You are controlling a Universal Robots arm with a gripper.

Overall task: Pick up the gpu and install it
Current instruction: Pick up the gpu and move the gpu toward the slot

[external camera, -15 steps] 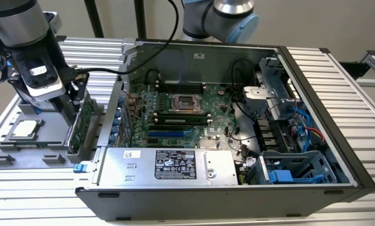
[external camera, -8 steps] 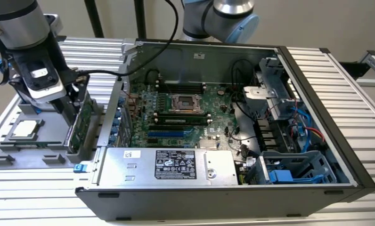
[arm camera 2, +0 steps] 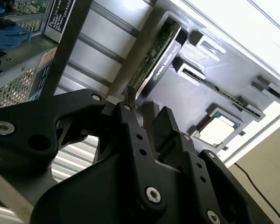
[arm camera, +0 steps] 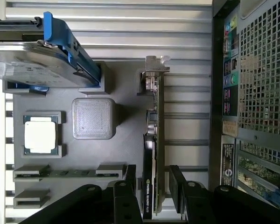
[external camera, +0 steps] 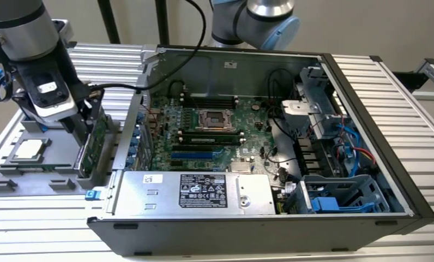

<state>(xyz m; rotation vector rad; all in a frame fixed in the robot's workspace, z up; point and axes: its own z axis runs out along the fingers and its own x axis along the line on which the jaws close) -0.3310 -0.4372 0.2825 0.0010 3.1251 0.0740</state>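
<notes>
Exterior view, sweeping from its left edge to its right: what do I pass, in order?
Processor chip → gpu, standing on edge → processor socket → blue drive cage → slatted tabletop.

Open computer case sits on the slatted worktop; beside it a gray tray holds a processor chip and hard drive.
</notes>
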